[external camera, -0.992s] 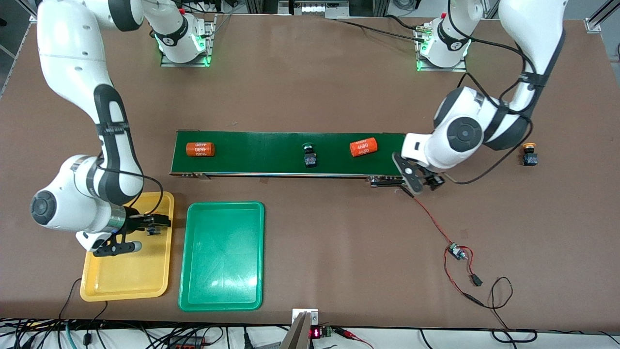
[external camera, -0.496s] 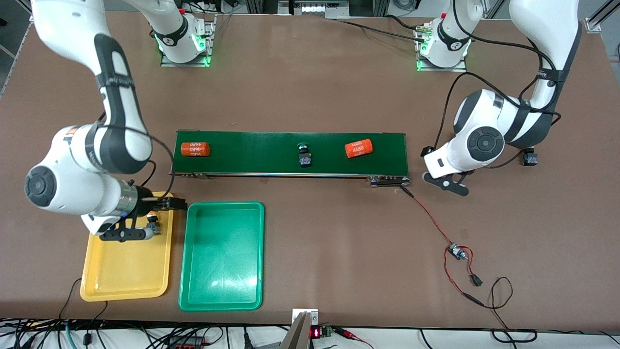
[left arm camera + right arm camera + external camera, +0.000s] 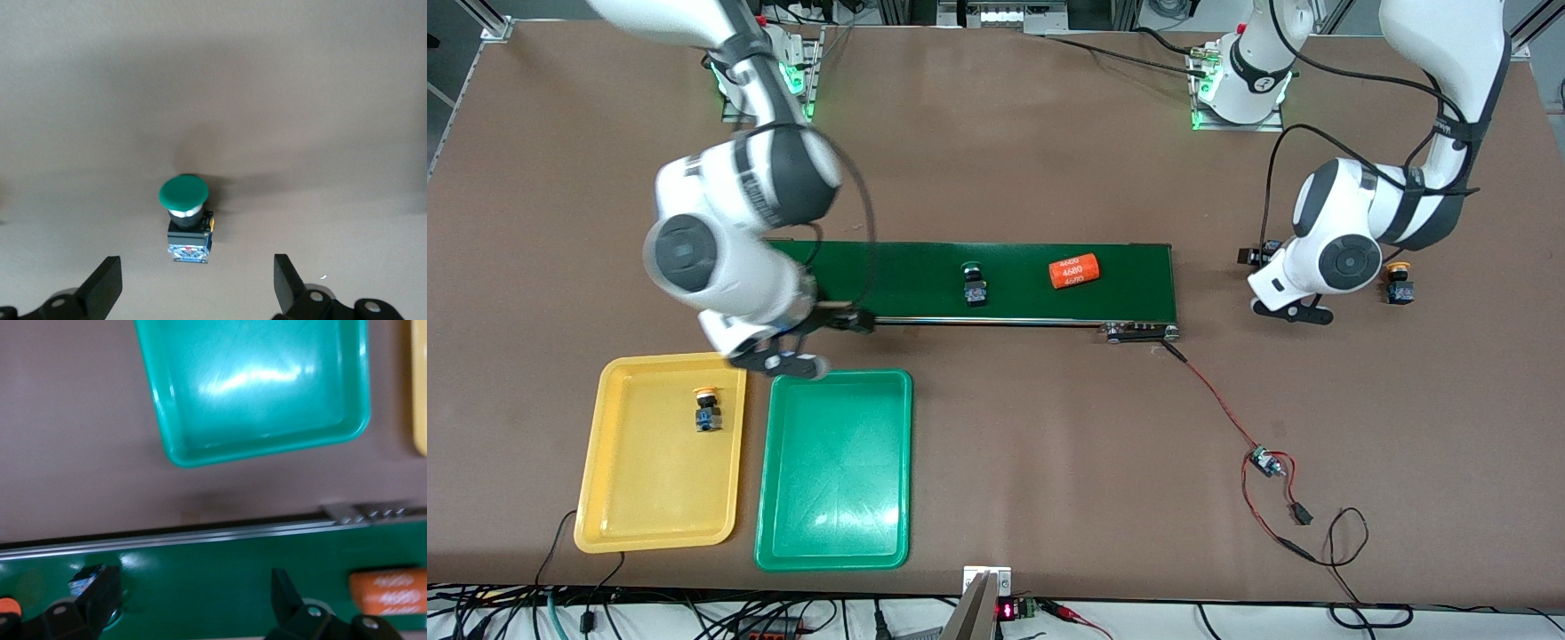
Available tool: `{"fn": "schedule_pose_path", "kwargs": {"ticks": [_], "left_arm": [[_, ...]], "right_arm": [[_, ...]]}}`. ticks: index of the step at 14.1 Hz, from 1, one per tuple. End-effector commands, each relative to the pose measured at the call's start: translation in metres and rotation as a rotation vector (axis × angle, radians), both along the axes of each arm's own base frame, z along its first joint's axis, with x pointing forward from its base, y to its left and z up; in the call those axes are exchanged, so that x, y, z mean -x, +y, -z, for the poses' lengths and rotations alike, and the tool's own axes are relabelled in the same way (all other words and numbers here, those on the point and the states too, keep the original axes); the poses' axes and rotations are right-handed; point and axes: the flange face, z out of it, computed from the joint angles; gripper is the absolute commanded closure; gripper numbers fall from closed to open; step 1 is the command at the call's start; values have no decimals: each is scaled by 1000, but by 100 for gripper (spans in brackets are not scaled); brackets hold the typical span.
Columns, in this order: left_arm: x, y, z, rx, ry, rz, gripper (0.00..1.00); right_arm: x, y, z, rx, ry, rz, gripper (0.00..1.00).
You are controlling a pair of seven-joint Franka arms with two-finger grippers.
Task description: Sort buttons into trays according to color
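Yellow tray (image 3: pixel 618 524): glossy plastic, lower left; yellow-capped button (image 3: pixel 708 412) inside.
Green tray (image 3: pixel 832 551): beside it, bare.
Right gripper (image 3: pixel 818 342): fingers spread, over belt's edge.
Conveyor belt (image 3: pixel 1120 267): green-capped button (image 3: pixel 974 284), orange cylinder (image 3: pixel 1074 271).
Left gripper (image 3: pixel 197 293): fingers spread over green button (image 3: pixel 187 217).
Yellow button (image 3: pixel 1399 283): bare table, right.

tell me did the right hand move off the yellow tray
Yes: the right hand has left the yellow tray and is now over the conveyor belt edge near the green tray.
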Motion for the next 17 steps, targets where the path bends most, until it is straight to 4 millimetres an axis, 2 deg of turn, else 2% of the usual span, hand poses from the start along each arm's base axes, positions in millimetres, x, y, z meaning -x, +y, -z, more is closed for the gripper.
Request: {"fn": "schedule_pose_path", "kwargs": {"ticks": [1, 4, 6, 8, 10, 12, 17], "left_arm": [[29, 5, 10, -12, -24, -9, 0], [57, 12, 34, -15, 32, -15, 0], [53, 11, 42, 7, -18, -11, 0], [52, 9, 53, 20, -35, -8, 0], [49, 12, 62, 54, -56, 33, 6], [45, 28, 58, 56, -65, 53, 5], [46, 31, 60, 39, -59, 66, 4]], "right_arm": [[23, 29, 12, 38, 9, 35, 0], [47, 70, 41, 63, 29, -32, 0], [59, 90, 61, 78, 35, -62, 0], [60, 95, 77, 87, 36, -68, 0], [63, 99, 85, 95, 41, -78, 0], [63, 96, 99, 105, 46, -81, 0], [72, 95, 124, 138, 24, -108, 0]]}}
